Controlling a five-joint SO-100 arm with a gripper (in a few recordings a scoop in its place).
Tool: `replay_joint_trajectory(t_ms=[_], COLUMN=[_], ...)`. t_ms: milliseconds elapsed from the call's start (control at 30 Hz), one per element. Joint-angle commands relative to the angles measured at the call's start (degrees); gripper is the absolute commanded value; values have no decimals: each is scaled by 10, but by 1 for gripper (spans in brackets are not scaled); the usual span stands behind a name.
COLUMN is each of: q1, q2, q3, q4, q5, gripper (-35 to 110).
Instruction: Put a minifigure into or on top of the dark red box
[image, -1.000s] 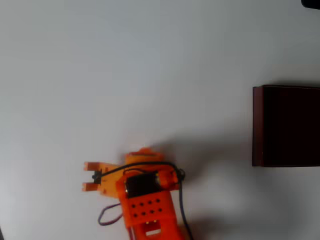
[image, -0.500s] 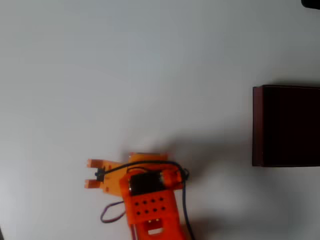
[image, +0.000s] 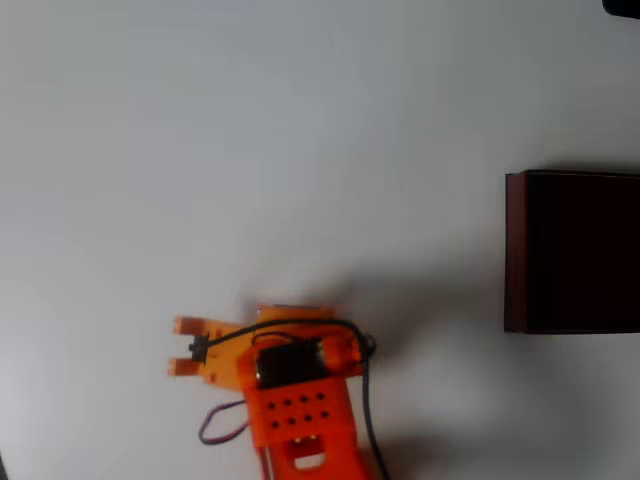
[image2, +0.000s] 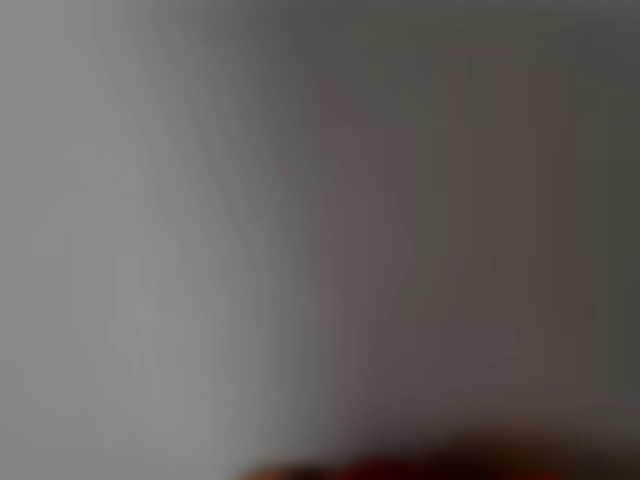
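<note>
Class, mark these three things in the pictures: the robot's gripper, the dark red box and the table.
gripper (image: 181, 346): overhead view, beneath the dark motor block.
dark red box (image: 514, 250): overhead view, its maroon left wall.
table (image: 250, 130): overhead view, bare pale surface.

pincer (image: 182, 347) bright orange w/ small black camera btwn prongs of its mount. arm body (image: 297, 412) orange, dark motor block, black + purple wires. dark red box (image: 515, 250): maroon wall, near-black inside. counter (image: 250, 140) plain pale grey-white. wrist view blurred grey, reddish smear at bottom.
</note>
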Motion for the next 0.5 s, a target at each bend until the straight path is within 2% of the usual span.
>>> replay_joint_trajectory(t_ms=[0, 267, 467], q1=[-36, -87, -41], q2=[5, 53, 134], q3=[-69, -230, -310], q4=[52, 200, 281], q5=[23, 89, 118], gripper=[0, 0, 0])
